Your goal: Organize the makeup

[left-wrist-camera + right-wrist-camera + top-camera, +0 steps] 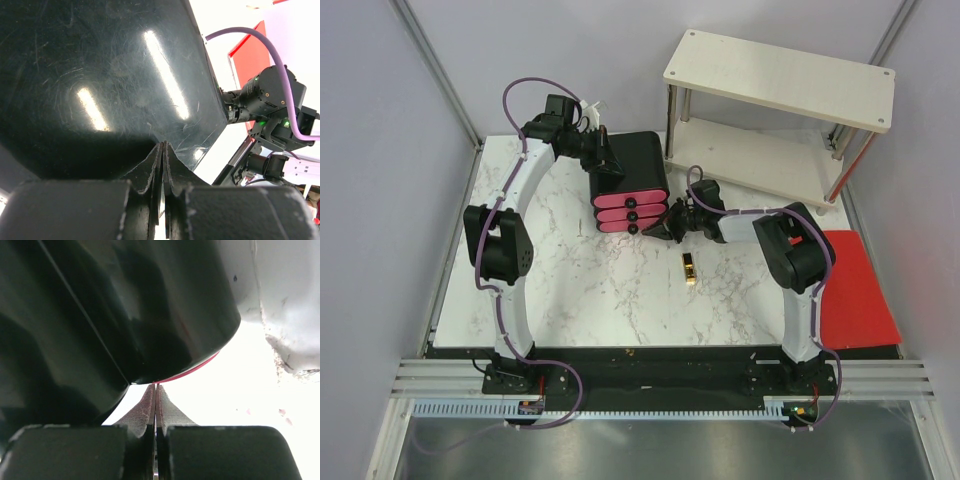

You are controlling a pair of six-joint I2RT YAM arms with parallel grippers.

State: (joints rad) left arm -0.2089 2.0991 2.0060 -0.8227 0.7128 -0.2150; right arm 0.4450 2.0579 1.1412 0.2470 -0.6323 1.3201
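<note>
1. Gold-black tube point(690, 269): it is lying flat on the marble table point(570, 300), alone, just on the near side of the drawer box. Its long axis is running roughly from far to near, only slightly tilted. No other cosmetic is showing in any view.
2. Black box with three pink drawers point(632, 172): it is sitting mid-table with the drawer fronts facing the arms; all three are looking pushed in.
3. Left gripper point(608, 170): it is hanging at the box's far left side, jaws together on nothing, with the tips right at the glossy black top. The tube is well apart from it, across the box.
4. Right gripper point(661, 230): it is poised at the box's near right corner, jaws closed and empty. The tube is lying near it, toward the arm bases and slightly to the right.
5. Judgement: the right arm is clearly nearer. A pickup would likely mean opening the jaws and closing them across the tube's narrow width.
6. White two-tier shelf point(780, 75) and red mat point(855, 290): both are standing to the right.
</note>
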